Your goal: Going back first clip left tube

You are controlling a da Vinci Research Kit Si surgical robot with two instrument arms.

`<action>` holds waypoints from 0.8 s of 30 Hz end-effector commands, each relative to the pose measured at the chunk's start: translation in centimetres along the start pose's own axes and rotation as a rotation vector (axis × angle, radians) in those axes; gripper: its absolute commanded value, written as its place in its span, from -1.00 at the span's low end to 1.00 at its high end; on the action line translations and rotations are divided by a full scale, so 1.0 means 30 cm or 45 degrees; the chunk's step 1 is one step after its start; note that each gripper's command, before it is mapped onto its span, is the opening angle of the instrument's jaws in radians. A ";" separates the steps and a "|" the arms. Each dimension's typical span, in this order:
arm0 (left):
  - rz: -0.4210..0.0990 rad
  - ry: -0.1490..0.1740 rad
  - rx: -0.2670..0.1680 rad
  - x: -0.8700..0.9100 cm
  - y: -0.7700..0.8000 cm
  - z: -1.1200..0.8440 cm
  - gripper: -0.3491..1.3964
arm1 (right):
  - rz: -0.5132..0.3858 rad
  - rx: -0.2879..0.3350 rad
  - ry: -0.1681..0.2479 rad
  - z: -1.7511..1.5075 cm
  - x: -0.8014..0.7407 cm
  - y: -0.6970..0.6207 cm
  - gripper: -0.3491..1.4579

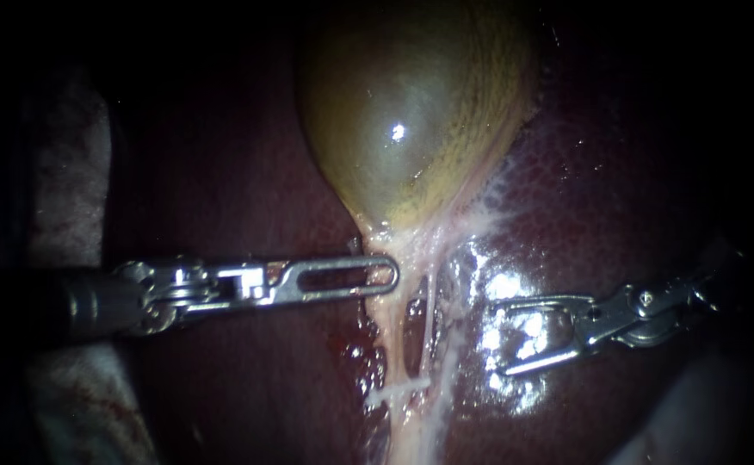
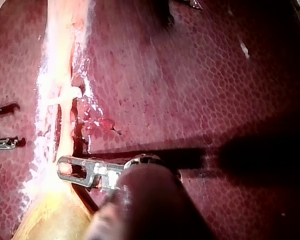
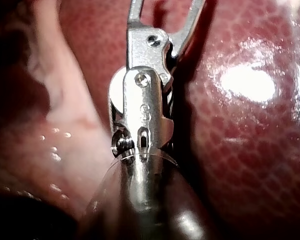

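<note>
Jaws: left instrument (image 1: 386,277) clamped on gallbladder (image 1: 411,112) neck; right instrument (image 1: 499,337) agape, empty, over liver (image 1: 584,198) | left tube (image 1: 383,344): ahead of right instrument's tips, apart; clip (image 1: 394,394) crossing it

Carrying surface is the liver (image 1: 222,189): dark red, wet, finely mottled, with a glare patch right of centre. A pale cloth (image 1: 67,172) with red stains shows at the liver's left margin; whether it runs underneath cannot be told. Lying directly on the liver is the gallbladder (image 1: 411,112), green-yellow and full, its neck tapering down into a pale tissue band (image 1: 416,430). In the band are a thicker left tube (image 1: 383,344) and a thin right tube (image 1: 429,314), with a dark gap between. A white clip (image 1: 397,393) sits crosswise on the left tube.
</note>
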 end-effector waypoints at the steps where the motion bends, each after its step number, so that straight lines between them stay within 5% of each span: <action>1: 0.002 0.004 0.002 -0.0002 -0.0005 0.0009 -1.00 | 0.000 0.000 0.000 0.000 0.0000 0.0000 0.04; 11: 0.026 0.018 0.005 -0.0018 -0.0077 0.0084 -1.00 | 0.000 0.000 0.000 0.000 -0.0001 0.0000 0.04; 24: 0.027 0.019 0.006 -0.0020 -0.0082 0.0090 -1.00 | -0.001 0.000 0.000 0.000 -0.0002 0.0000 0.04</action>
